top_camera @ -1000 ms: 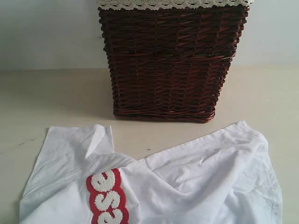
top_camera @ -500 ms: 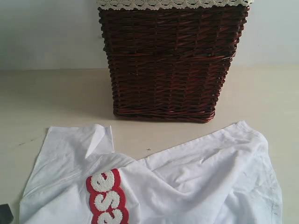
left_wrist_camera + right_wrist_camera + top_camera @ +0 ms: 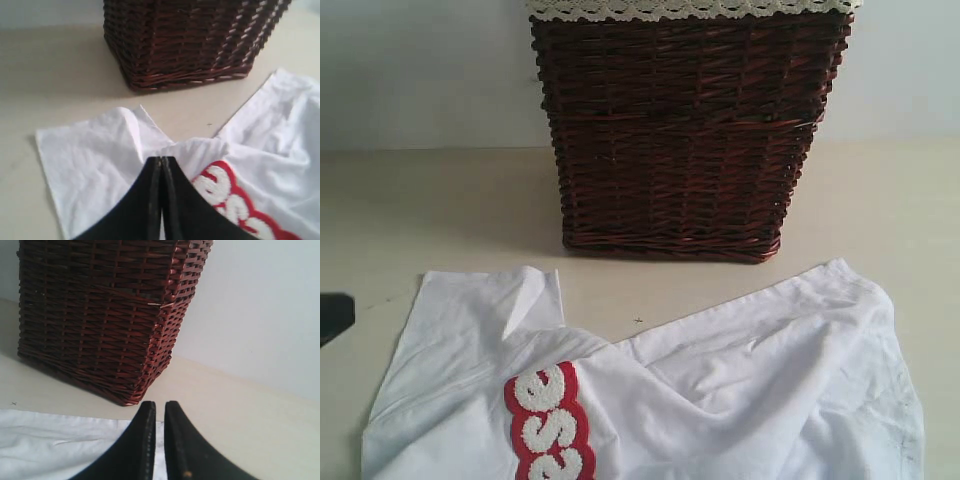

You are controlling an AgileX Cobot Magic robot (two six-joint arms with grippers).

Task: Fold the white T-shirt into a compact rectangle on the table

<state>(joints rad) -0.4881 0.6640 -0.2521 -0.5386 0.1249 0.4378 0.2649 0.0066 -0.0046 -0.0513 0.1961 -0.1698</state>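
Exterior view, far left: catching a dark sliver of the left arm [image 3: 334,318] sitting higher along the edge than half a second ago, beside the white T-shirt [image 3: 720,400], itself lying unmoved and rumpled on the tabletop [image 3: 440,210] before the wicker basket [image 3: 685,140]. Seeing the left pincer [image 3: 161,162] having just closed fully, tilting down over the shirt near the red lettering [image 3: 225,195] with no cloth visibly pinched, so probably needing another grab. Finding the right pincer [image 3: 160,407] aiming toward the basket's corner, narrowed to a slim empty slit above the shirt's edge.

The white T-shirt [image 3: 750,390] is matt cloth with fuzzy lettering [image 3: 552,425], the table [image 3: 440,220] smooth, the basket [image 3: 680,130] glossy wicker.
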